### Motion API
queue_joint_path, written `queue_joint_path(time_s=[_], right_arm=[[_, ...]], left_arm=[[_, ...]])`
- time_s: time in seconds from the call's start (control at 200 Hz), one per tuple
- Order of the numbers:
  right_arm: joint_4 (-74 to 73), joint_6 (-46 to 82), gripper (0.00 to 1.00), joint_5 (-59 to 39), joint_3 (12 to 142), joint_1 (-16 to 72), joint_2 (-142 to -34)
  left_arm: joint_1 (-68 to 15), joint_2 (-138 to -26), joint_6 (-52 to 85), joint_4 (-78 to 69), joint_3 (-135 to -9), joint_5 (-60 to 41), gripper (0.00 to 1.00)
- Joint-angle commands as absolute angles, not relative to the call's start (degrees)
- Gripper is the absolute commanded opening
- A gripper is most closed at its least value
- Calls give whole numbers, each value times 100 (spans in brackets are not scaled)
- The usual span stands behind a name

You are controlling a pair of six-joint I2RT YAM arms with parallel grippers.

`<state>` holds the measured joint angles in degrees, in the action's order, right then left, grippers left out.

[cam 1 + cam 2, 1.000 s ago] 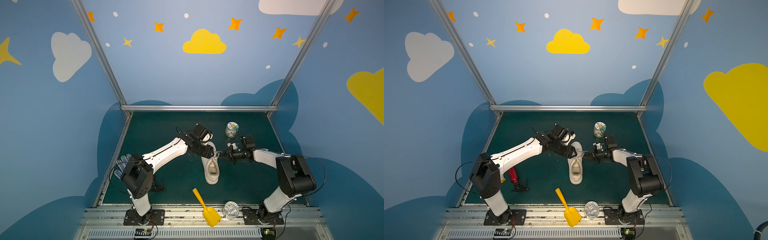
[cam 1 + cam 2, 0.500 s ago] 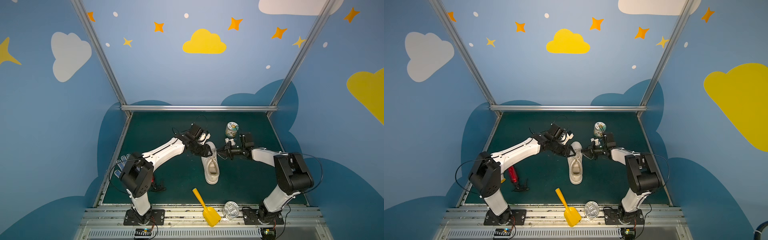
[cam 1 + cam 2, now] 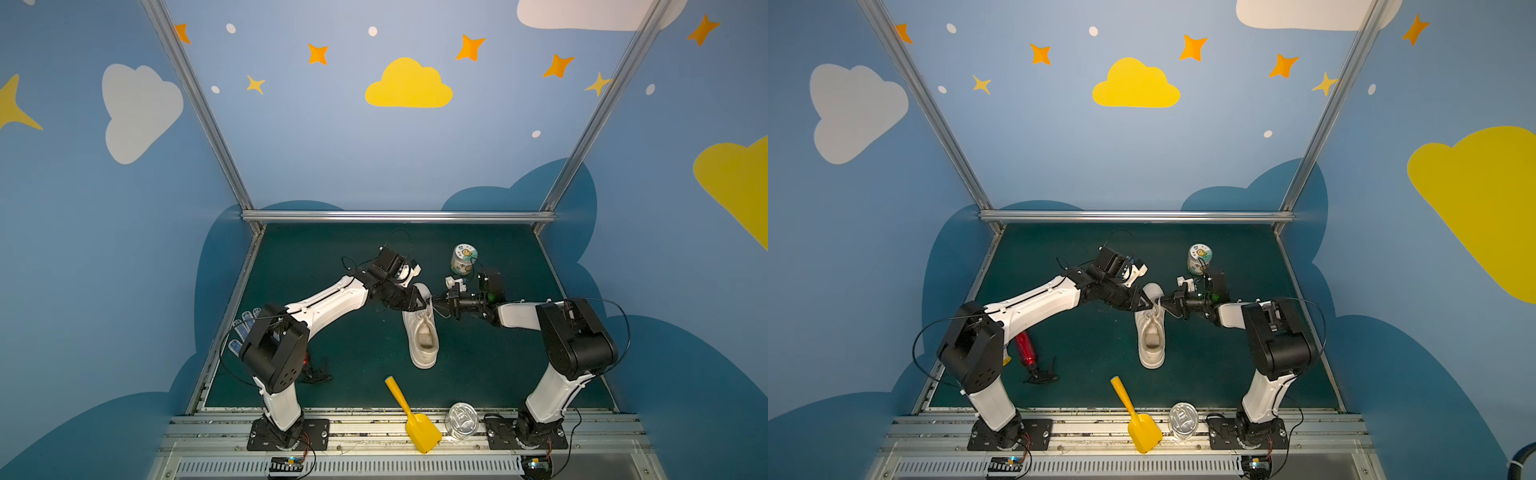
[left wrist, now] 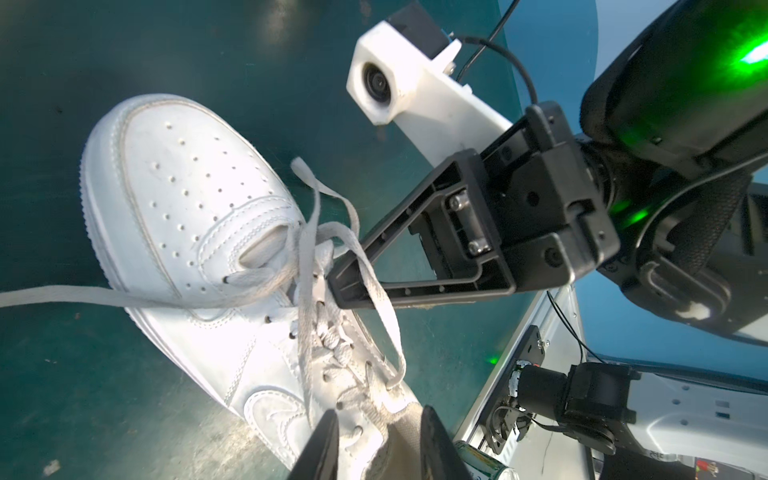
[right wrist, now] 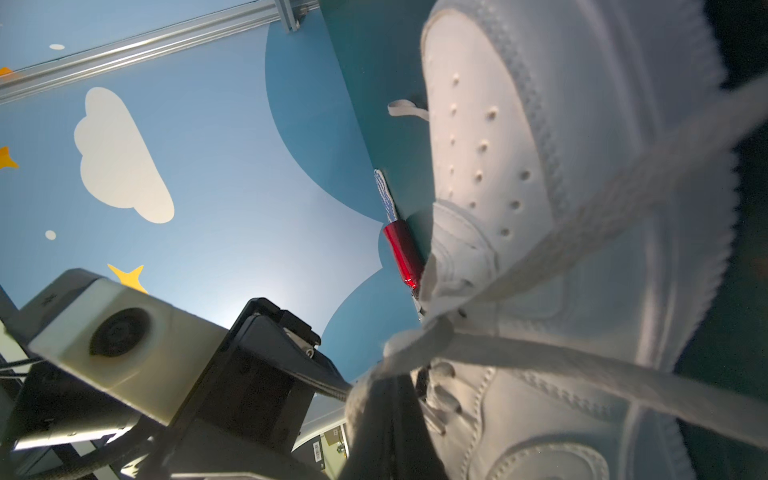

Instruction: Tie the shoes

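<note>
Shoe [image 3: 423,336]: white, upright on its sole near the middle of the table [image 3: 332,257], toe to the back edge, heel to the front edge. At the left edge, a glove [image 3: 244,332] lies flat, partly hidden behind the left arm's elbow. Near it, in a top view, lies a red-handled tool [image 3: 1026,347], with a small black item [image 3: 1042,376] just in front of it, kind unclear. Left gripper [image 3: 422,301] reaches in from the left over the laced part of the shoe. The left wrist view shows its fingers [image 4: 320,453] a narrow gap apart above the laces, nothing visibly pinched between them. Laces [image 4: 307,257] are untied and loose: one strand stretches away from the eyelets and out of that view, and a loop lies over the tip of the other gripper. Scoop [image 3: 409,415], yellow, is at the front edge with its blade on the metal rail and its handle pointing back over the table. Right gripper [image 3: 436,300] comes in from the right, jaws closed, gripping the laces at its tip beside the eyelets. The two gripper tips nearly meet over the shoe. Can [image 3: 461,419] sits on the front rail just right of the scoop. Jar [image 3: 464,258] stands upright toward the back right, behind the right gripper.
</note>
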<state>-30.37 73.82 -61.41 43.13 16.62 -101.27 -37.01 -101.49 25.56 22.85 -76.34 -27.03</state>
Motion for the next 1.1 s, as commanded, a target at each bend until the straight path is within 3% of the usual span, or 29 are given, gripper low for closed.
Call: queue_joint_path(time_s=[0.0, 0.566, 1.096], right_arm=[[-3555, 7633, 0, -6326, 4220, 1708, -10081], [-4613, 8336, 0, -6452, 3960, 1718, -10165], [-5388, 8788, 0, -6477, 3885, 1718, -10370]], left_arm=[[-3685, -10236, 2606, 2171, -7647, -2856, 34], [-3577, -10416, 2966, 1433, -7409, -3093, 37], [-3578, -10559, 3078, 1240, -7296, -3242, 27]])
